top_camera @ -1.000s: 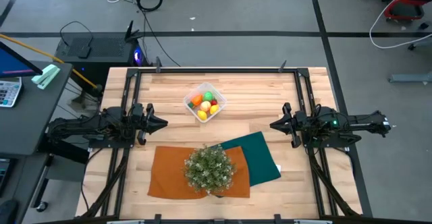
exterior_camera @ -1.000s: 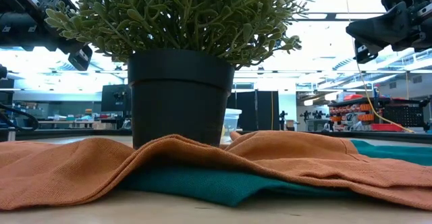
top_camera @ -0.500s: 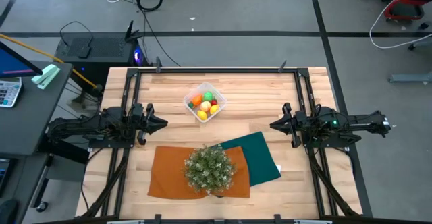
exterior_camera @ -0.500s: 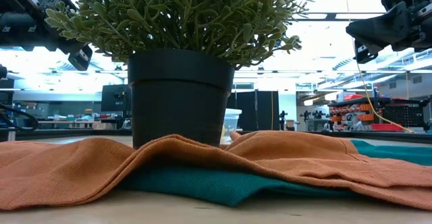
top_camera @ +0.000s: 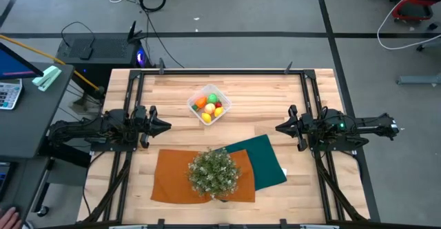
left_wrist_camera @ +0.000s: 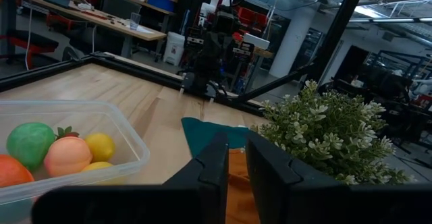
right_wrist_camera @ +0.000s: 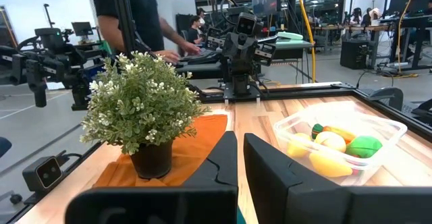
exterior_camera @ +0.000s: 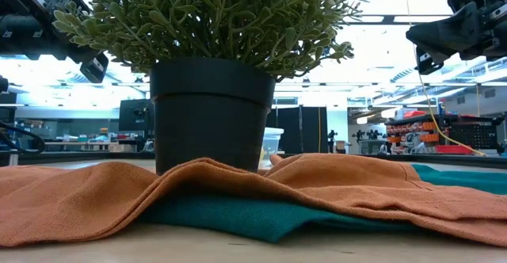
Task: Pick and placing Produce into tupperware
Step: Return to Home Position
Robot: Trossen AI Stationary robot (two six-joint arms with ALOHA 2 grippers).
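Observation:
The clear tupperware [top_camera: 209, 104] stands on the table's far middle, with several toy produce pieces [top_camera: 209, 105] inside it: green, orange, peach, red and yellow. They also show in the left wrist view [left_wrist_camera: 57, 153] and the right wrist view [right_wrist_camera: 337, 148]. My left gripper [top_camera: 168, 126] hovers at the table's left, fingers nearly together, holding nothing. My right gripper [top_camera: 278, 127] hovers at the right, likewise shut and empty. Both point toward the table's middle.
A bushy potted plant [top_camera: 214, 172] stands on an orange cloth [top_camera: 172, 177] at the near middle. A dark green cloth [top_camera: 265, 161] lies partly under the orange cloth, to its right. A person [right_wrist_camera: 128, 8] stands beyond the table's left side.

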